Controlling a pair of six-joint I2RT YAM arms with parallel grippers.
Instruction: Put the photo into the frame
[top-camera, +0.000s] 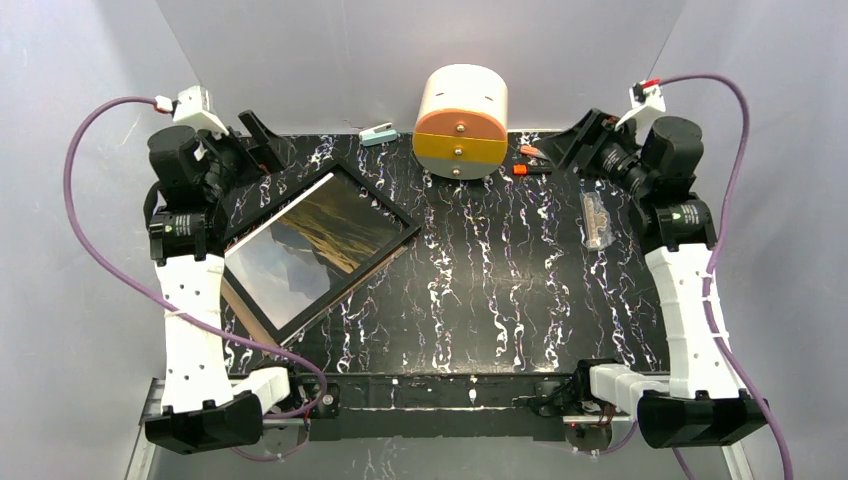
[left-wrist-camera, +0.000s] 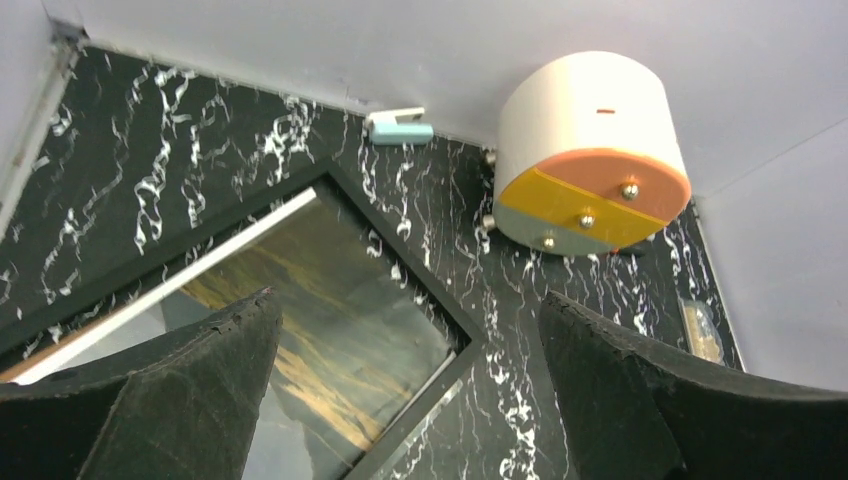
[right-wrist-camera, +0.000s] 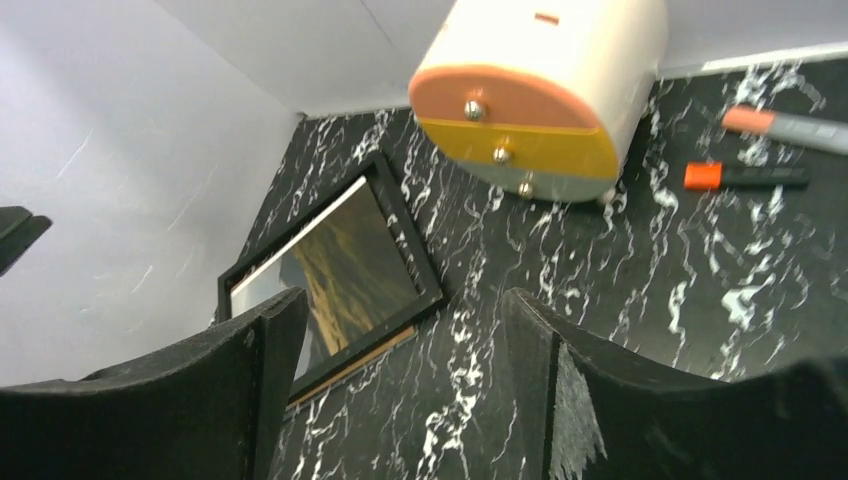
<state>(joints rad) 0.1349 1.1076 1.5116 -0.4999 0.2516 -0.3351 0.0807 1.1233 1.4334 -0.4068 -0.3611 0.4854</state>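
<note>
left edge: frame (top-camera: 380, 198) laid diagonally, photo (top-camera: 320, 238) seen within | left gripper (left-wrist-camera: 405, 300) nearest, spread wide, nothing held | right gripper (right-wrist-camera: 405, 295) likewise, well apart

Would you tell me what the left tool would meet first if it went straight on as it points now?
Probably the frame, about where the photo shows in it, though depth is unclear.

One frame (top-camera: 381, 196), one photo (top-camera: 320, 240) — two markers (right-wrist-camera: 745, 177), one round drawer box (top-camera: 460, 120).
</note>
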